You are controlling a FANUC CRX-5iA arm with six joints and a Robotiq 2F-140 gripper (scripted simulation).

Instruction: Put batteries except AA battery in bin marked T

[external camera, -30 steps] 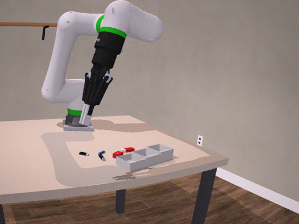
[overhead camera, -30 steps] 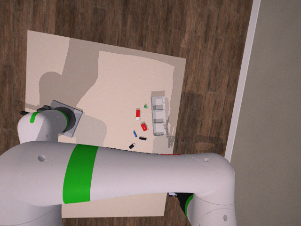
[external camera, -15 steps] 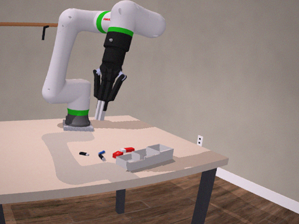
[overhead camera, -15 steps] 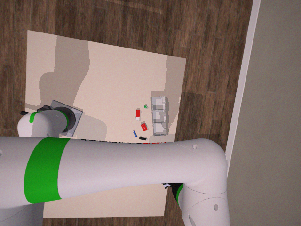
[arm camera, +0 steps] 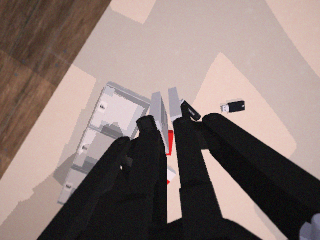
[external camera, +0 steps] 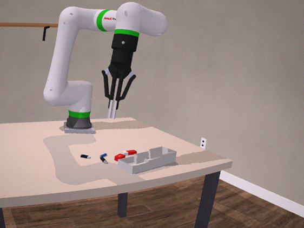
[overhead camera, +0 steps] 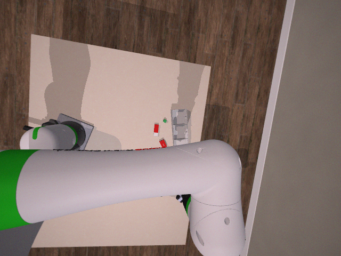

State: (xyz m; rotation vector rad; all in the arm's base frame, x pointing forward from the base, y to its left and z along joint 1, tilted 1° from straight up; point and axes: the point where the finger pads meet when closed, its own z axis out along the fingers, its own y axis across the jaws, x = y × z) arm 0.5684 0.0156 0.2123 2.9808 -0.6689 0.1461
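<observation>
My gripper (external camera: 111, 116) (arm camera: 167, 103) is shut with nothing between the fingers and hangs high above the table, pointing down. In the top view the arm hides it. A grey bin with three compartments (external camera: 132, 168) (overhead camera: 173, 129) (arm camera: 126, 94) stands near the table's edge; I cannot read its marks. Two red and white block batteries (external camera: 129, 151) (external camera: 119, 156) (overhead camera: 156, 128) (overhead camera: 163, 143) lie beside it. A blue battery, a black item and a small black USB stick lie further from the bin. A small green piece (overhead camera: 164, 120) lies near the bin's far end.
The beige table (external camera: 14, 171) (overhead camera: 123, 82) carries the robot base (external camera: 78, 128) (overhead camera: 82, 132) at the back. The arm's white link (overhead camera: 123, 176) covers the near part of the table in the top view. Wooden floor lies beyond the edge by the bin.
</observation>
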